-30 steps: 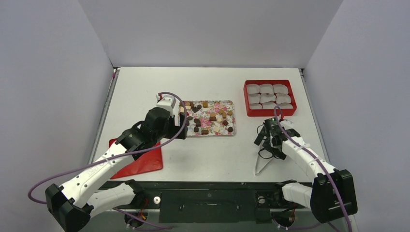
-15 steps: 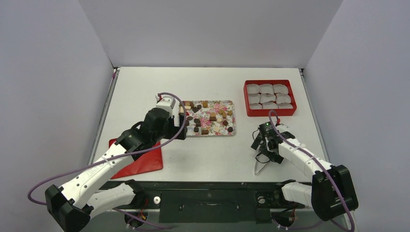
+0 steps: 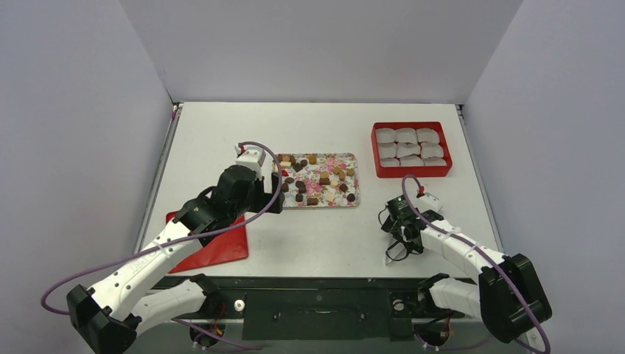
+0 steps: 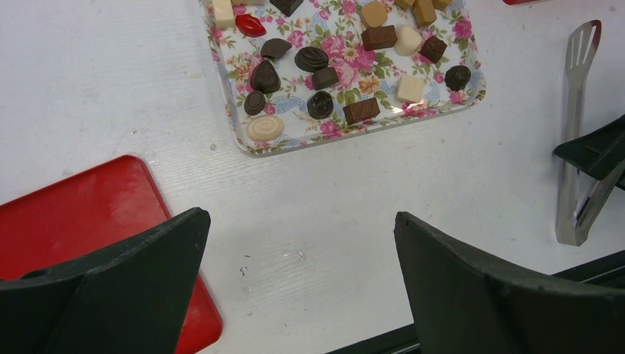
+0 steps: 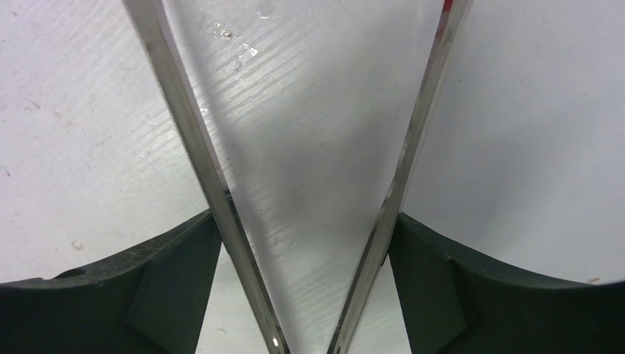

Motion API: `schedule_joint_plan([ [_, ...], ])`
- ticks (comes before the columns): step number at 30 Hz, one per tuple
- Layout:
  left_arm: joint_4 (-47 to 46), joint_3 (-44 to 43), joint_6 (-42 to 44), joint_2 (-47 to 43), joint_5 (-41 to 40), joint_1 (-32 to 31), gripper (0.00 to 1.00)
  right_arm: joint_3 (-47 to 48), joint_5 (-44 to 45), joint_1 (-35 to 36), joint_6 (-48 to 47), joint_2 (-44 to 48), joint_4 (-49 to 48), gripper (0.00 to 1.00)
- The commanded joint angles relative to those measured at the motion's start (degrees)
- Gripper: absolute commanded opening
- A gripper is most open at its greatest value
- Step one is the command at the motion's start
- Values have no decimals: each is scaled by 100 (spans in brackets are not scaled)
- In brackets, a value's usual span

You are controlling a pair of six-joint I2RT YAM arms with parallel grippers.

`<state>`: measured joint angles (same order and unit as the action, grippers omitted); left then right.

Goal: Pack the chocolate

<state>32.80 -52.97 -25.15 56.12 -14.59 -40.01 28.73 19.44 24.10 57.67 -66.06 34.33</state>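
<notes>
From above, the left end effector (image 3: pixel 278 189) hovers at the left edge of the flowered tray (image 3: pixel 357 181) where the chocolate (image 3: pixel 321 179) lies. A red box (image 3: pixel 374 151) of white paper cups (image 3: pixel 406 136) sits well apart to the right, and the right end effector (image 3: pixel 398 242) is low over the tabletop (image 3: pixel 309 236). The left wrist view shows its own jaws wide, holding nothing, with metal tongs (image 4: pixel 573 147) right of the tray. Only the right wrist view shows that end effector's fingers (image 5: pixel 169 287) touching both outer sides of the tongs' spread arms.

A lab booth: blank grey walls (image 3: pixel 317 44) enclosing a white table (image 3: pixel 309 122).
</notes>
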Motion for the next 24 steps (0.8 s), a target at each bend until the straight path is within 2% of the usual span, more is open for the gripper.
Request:
schedule_joint_plan([
  [1, -128, 22, 72, -156, 44, 40, 96, -130, 533, 402, 360, 200, -302, 72],
  [4, -99, 36, 76, -181, 44, 38, 96, -141, 779, 762, 461, 251, -263, 66],
  [9, -54, 35, 103, -189, 87, 44, 96, -79, 1237, 1492, 797, 203, -13, 65],
  [14, -24, 10, 150, -184, 157, 48, 96, -204, 1346, 1777, 1003, 358, -59, 80],
  [16, -1, -4, 176, -181, 172, 46, 96, -225, 1370, 1776, 1050, 375, -107, 83],
  [24, 72, -70, 297, -199, 219, 57, 96, -234, 1804, 2111, 1494, 253, -278, 84],
])
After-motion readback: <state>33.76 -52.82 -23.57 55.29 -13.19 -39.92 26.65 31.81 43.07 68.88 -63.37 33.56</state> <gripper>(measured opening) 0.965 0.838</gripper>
